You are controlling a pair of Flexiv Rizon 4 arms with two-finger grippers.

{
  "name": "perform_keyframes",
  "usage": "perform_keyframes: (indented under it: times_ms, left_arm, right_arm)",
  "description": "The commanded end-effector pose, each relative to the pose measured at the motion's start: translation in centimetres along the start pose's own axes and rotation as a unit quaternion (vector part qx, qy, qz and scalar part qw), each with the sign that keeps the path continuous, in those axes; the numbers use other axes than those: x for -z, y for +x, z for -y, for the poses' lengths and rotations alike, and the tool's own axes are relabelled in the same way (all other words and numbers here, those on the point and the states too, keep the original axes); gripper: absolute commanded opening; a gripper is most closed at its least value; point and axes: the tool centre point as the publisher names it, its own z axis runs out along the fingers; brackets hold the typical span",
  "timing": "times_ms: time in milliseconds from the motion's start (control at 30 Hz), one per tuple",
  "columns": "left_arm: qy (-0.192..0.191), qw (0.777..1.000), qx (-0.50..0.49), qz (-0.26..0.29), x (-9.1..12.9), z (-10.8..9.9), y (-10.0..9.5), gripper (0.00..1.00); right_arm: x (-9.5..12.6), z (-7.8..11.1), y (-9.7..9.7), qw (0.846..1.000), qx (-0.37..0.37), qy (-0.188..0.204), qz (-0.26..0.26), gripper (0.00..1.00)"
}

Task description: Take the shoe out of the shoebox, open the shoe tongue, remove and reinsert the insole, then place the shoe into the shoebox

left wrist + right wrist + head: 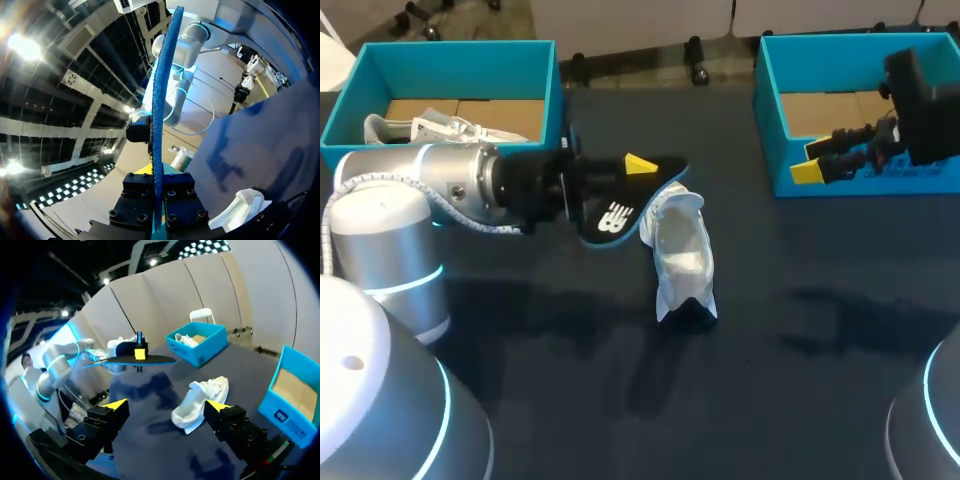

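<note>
- Two teal boxes stood at the far side of the table [820,330]. The left shoebox [450,70] held a second white shoe [430,128], and the right shoebox [820,65] showed only its cardboard floor.
- One white sneaker [682,250] lay on the dark tabletop between the boxes and outside both. Its opening gaped upward, and it had a dark patch at the end nearest the robot.
- The insole [620,205] was out of the sneaker, held above the table just beside the shoe's far end. Its face was black with a white logo, and its edge was bright blue.
- The left gripper [638,172] had its fingers pressed against the two faces of the insole, gripping it. From that wrist, the insole showed edge-on as a thin blue strip rising between them.
- The right gripper [166,407] hung over the front wall of the right shoebox, jaws spread wide, with nothing in them.
</note>
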Motion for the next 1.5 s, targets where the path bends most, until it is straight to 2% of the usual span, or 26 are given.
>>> perform_keyframes:
  times_ms: [33, 133, 167, 733, 900, 1067, 1333, 1500]
  left_arm:
    - [-0.003, 1.000, 0.002, -0.001, 0.7, 0.5, 0.2, 0.00]
    - [-0.003, 1.000, 0.002, -0.001, 0.8, 0.6, 0.2, 0.00]
    - [-0.003, 1.000, 0.002, -0.002, 0.7, 0.7, 0.2, 0.00]
    - [0.009, 1.000, 0.012, 0.012, 0.3, 0.7, 0.6, 0.00]
    - [0.012, 1.000, 0.016, 0.014, 0.5, 0.9, 1.1, 0.00]
    - [0.014, 0.999, 0.026, 0.018, 1.0, 1.0, 1.3, 0.00]
    - [0.017, 0.999, 0.038, 0.021, 1.6, 1.5, 1.8, 0.00]
    - [0.020, 0.998, 0.045, 0.025, 1.9, 1.8, 2.0, 0.00]
  right_arm:
    - [-0.5, 1.0, -0.2, 0.990, 0.127, -0.062, 0.030, 1.00]
    - [-0.9, 0.8, -0.2, 0.976, 0.205, -0.071, 0.010, 1.00]
    - [-1.2, 0.8, -0.5, 0.977, 0.203, -0.060, 0.013, 1.00]
    - [-1.2, 0.8, -0.5, 0.977, 0.203, -0.060, 0.013, 1.00]
    - [-2.1, 2.2, -2.2, 0.971, 0.235, -0.033, 0.038, 1.00]
    - [-2.3, 2.8, -3.2, 0.964, 0.260, 0.013, 0.060, 1.00]
    - [-3.4, 4.6, -5.1, 0.961, 0.257, 0.077, 0.059, 1.00]
    - [-3.9, 5.6, -6.0, 0.959, 0.260, 0.100, 0.059, 1.00]
